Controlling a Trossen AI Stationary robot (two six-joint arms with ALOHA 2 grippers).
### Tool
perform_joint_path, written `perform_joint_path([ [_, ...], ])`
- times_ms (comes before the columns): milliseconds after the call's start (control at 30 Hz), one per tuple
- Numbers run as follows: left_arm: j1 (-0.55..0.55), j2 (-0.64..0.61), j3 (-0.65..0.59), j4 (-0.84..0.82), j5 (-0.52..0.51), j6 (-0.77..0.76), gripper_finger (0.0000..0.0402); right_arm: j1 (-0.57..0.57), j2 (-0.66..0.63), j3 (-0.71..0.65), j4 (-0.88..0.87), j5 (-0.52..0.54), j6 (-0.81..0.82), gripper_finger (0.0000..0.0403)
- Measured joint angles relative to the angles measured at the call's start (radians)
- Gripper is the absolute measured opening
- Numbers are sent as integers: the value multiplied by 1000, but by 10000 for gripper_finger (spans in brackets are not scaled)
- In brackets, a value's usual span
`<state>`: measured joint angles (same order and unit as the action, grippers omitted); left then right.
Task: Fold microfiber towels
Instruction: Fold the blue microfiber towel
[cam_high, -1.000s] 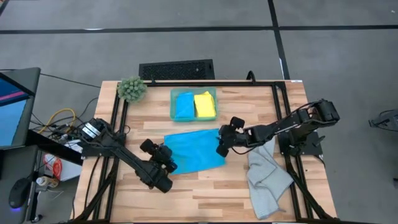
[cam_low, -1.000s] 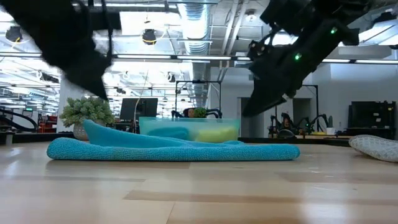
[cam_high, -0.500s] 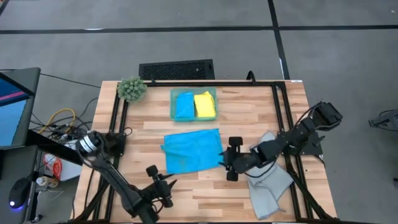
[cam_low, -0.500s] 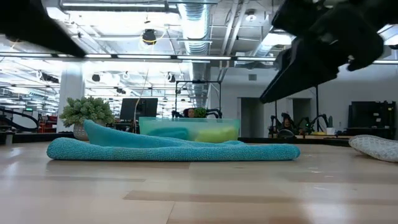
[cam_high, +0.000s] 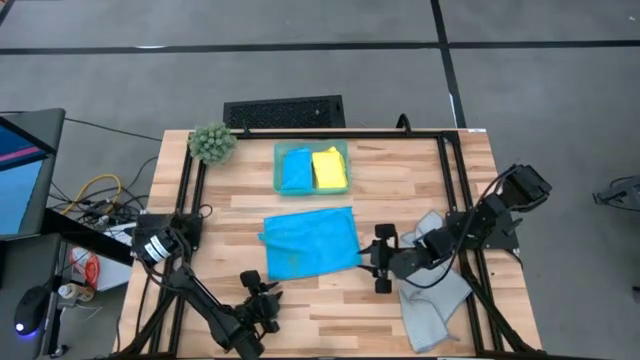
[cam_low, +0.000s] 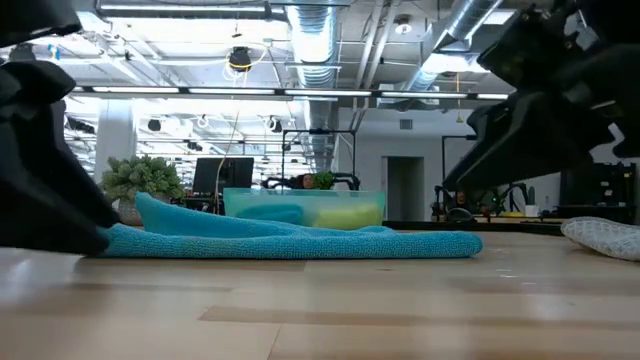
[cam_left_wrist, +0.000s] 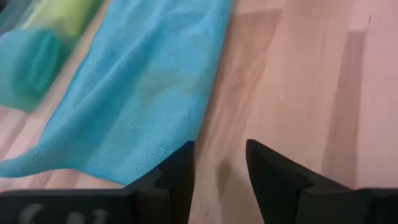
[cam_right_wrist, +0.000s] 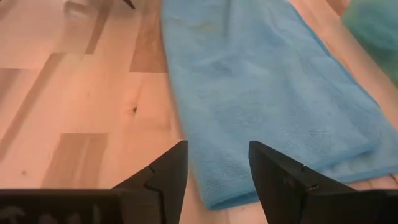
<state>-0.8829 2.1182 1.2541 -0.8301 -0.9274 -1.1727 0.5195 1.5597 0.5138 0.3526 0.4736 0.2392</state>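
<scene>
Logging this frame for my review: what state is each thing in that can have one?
Blue towel: folded, flat mid-table, held by neither tool.
Grey towel: crumpled, unfolded, at the right edge.
Tray: holds a folded blue towel and a folded yellow towel.
Left tool: open, empty, near the front edge.
Right tool: open, empty, beside the blue towel.

Spread towel (cam_high: 309, 243) lies mid-table (cam_high: 330, 310), tray (cam_high: 312, 186) behind it.

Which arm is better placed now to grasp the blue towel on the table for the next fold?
Probably the right: the right gripper, open and empty, sits beside the blue towel. The left gripper, also open, waits off its near corner.
</scene>
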Motion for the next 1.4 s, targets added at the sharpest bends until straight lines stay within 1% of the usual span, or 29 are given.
perform_joint_path([
  [133, 9, 9, -1, 2, 23, 9, 138, 2, 0, -28, 62, 0, -4, 194],
  [267, 17, 9, -1, 2, 29, 9, 138, 4, 9, -31, 88, -1, -36, 192],
  [333, 19, 9, 0, 2, 32, 10, 138, 4, 46, -29, 121, -2, -47, 192],
  [467, 27, 9, 0, 6, 43, 14, 138, 3, 127, -17, 129, 0, -72, 193],
  [600, 29, 8, 0, 7, 57, 18, 138, -5, 196, -5, 129, 0, -55, 192],
  [733, 39, 5, 2, 7, 99, 24, 131, -4, 236, -1, 145, 14, 0, 187],
  [833, 49, 4, 2, 8, 133, 25, 106, -3, 241, 0, 143, 10, 33, 169],
  [1000, 63, 5, 3, 15, 166, 29, 23, 10, 236, 0, 132, 4, 37, 119],
  [1067, 67, 6, 4, 12, 168, 29, 8, 11, 236, 0, 131, 0, 41, 98],
  [1167, 65, 2, 48, -44, 177, 47, 13, 13, 236, 0, 131, -2, 41, 75],
  [1233, 58, -4, 105, -159, 187, 64, 16, 13, 236, 0, 131, -2, 41, 66],
  [1300, 38, -30, 176, -273, 130, 47, 16, 13, 236, -1, 131, -1, 41, 60],
  [1333, 24, -43, 199, -334, 82, 13, 16, 11, 236, -1, 131, -1, 41, 59],
  [1400, 1, -52, 206, -450, 6, -78, 18, 11, 236, -1, 131, -1, 41, 57],
])
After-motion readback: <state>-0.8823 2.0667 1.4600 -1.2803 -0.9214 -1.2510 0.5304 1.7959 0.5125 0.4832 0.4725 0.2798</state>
